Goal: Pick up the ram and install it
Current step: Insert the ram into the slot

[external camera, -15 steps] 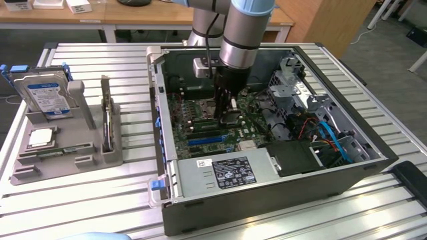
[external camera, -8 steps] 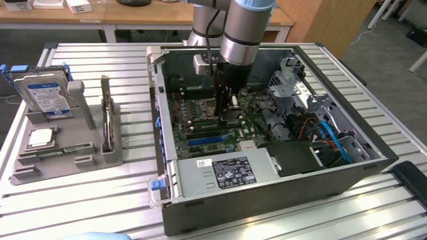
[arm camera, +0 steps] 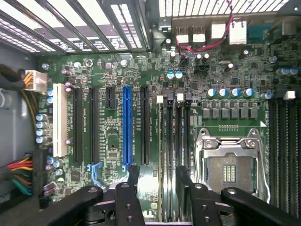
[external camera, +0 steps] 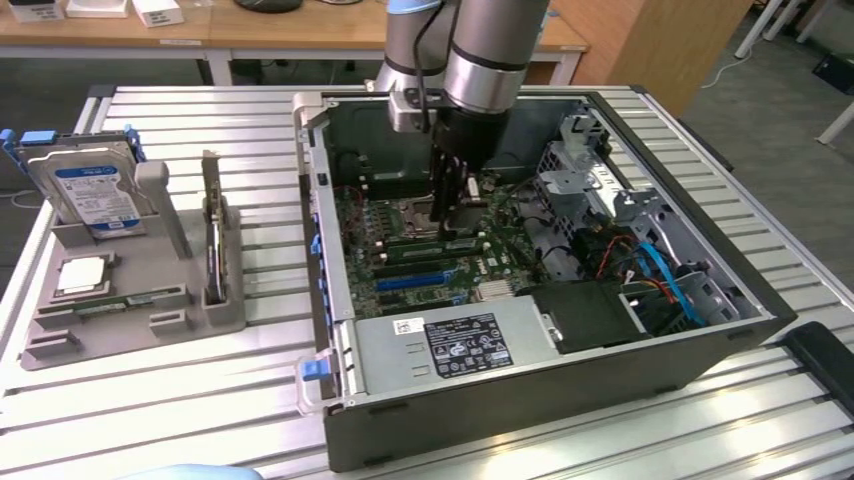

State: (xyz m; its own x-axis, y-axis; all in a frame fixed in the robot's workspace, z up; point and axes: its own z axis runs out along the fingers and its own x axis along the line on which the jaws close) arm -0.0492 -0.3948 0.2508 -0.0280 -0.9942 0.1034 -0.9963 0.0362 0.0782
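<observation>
A long green stick with dark chips, the ram (external camera: 127,301), lies flat in the grey tray (external camera: 200,322) at the exterior view's left. My gripper (external camera: 447,224) reaches down into the open computer case (external camera: 534,400), far from the tray. It hangs just above the motherboard, beside the processor socket (arm camera: 230,167). In the wrist view the gripper (arm camera: 159,190) is open. Its black fingers (arm camera: 133,190) stand apart on either side of the black memory slots (arm camera: 174,141), and the board shows between them. I cannot tell whether a stick sits in one of those slots.
A blue-labelled hard drive (external camera: 94,190) stands in the tray, with a square silver chip (external camera: 83,273) below it. Inside the case are a blue expansion slot (arm camera: 127,125), the power supply (external camera: 454,345) and coloured cables (external camera: 654,275). Everything rests on a slatted metal table (external camera: 160,420).
</observation>
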